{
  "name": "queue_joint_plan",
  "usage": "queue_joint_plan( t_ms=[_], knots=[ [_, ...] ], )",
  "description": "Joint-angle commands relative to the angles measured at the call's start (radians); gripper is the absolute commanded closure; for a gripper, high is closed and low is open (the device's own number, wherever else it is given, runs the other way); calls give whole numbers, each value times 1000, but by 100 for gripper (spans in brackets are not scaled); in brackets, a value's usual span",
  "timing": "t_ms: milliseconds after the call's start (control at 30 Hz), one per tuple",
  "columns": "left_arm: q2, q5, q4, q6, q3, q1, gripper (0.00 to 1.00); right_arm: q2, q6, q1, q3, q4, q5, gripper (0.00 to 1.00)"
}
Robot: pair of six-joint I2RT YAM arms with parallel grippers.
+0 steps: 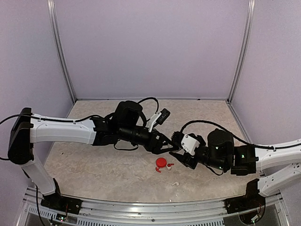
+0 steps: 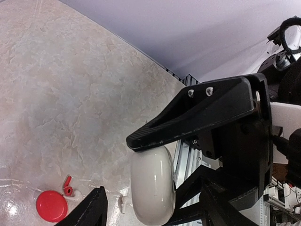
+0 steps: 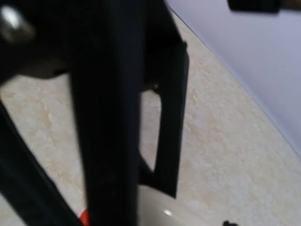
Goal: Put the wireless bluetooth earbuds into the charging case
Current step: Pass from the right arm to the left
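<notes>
Edges: walls (image 1: 150,47) stood well clear (three sides).
Left claw (image 1: 171,147): apart, case (image 2: 153,188) just beside upper finger (image 2: 188,117).
Right claw (image 1: 181,156): clamped on case.
Buds: red bud (image 1: 169,165), white bud (image 1: 174,183) lay on table (image 1: 94,165) beneath claws.

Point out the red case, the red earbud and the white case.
red case (image 2: 51,205), left wrist view, centre of its top face.
red earbud (image 2: 68,188), left wrist view, its body.
white case (image 2: 153,186), left wrist view, middle of its rounded shell.

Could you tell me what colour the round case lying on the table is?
Red. The case shows best in the left wrist view.
</notes>
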Motion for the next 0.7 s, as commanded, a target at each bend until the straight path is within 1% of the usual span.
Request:
queue_joint_plan(
  t_ms=[0, 167, 233, 400, 433, 500, 600, 667],
  knots=[
    [16, 3, 1, -11, 27, -4, 35, 2, -36, 29, 33, 35, 79, 53],
    [6, -23, -10, 1, 29, -1, 48, -16, -43, 33, 25, 44, 83, 53],
    [0, -31, -12, 5, 29, 0, 56, -25, -45, 33, 19, 50, 79, 53],
    [-7, -36, -10, 18, 27, 5, 69, -45, -51, 33, 6, 65, 74, 50],
    [-10, -38, -10, 20, 26, 5, 71, -48, -48, 33, 5, 65, 73, 48],
    [-16, -37, -5, 23, 20, 7, 75, -60, -44, 33, 0, 70, 70, 39],
    [-31, -36, 5, 42, 6, 12, 78, -91, -24, 33, -8, 69, 58, 31],
    [-44, -36, 6, 74, -4, 17, 80, -123, -19, 32, -19, 68, 30, 22]
  ],
)
